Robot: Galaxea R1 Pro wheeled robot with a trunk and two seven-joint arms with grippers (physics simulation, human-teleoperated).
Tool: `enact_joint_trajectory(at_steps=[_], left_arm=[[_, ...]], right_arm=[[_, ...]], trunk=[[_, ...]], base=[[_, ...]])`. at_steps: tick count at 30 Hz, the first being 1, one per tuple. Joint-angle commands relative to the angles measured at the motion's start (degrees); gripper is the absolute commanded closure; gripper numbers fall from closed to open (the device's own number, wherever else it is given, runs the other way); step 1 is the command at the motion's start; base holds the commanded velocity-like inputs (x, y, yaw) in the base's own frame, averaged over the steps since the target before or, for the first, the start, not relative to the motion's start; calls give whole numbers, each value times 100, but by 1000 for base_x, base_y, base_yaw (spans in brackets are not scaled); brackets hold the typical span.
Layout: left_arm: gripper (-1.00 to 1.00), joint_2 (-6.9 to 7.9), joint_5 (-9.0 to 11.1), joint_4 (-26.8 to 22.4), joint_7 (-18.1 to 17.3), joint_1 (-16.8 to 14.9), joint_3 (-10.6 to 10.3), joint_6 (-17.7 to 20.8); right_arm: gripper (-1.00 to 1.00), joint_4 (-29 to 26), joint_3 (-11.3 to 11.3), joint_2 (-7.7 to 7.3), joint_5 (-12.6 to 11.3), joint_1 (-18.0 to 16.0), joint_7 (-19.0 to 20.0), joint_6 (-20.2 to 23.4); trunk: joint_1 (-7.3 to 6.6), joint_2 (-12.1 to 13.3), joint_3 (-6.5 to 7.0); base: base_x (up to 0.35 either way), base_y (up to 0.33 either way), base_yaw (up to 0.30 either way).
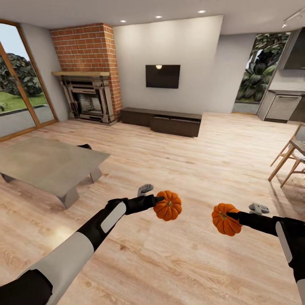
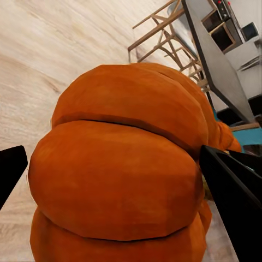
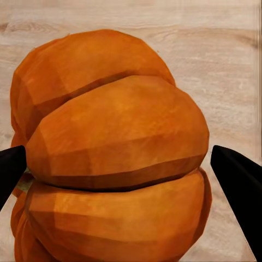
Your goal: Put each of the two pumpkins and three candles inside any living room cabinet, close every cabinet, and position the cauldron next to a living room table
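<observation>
Wood floor (image 1: 182, 161) runs the length of the living room. Nearest, the left claw (image 1: 157, 201) grips one pumpkin (image 1: 168, 205) and the right claw (image 1: 231, 217) grips the other pumpkin (image 1: 225, 219), both held above the floor. Farther left stands the low table (image 1: 46, 163). Against the far wall sits the cabinet (image 1: 163, 120); one section appears to project forward. Judgement: both pumpkins collected, neither stowed; candles, cabinet closing and cauldron remain.

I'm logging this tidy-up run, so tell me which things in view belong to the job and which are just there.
Job: left gripper holding a pumpkin; right gripper holding a second pumpkin; cabinet; table.

Just there: fireplace, TV, chairs.
</observation>
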Motion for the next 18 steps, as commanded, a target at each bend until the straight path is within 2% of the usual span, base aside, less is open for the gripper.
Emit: enact_joint_trajectory(at_steps=[1, 18], left_arm=[[100, -1, 8, -2, -4, 0, 1, 2], [100, -6, 7, -3, -1, 0, -25, 2]], right_arm=[[100, 2, -2, 1, -11, 0, -2, 1], [100, 12, -2, 2, -12, 0, -14, 6]], trunk=[[0, 0, 7], [0, 0, 113]], base=[[310, -116, -198], [323, -86, -215]])
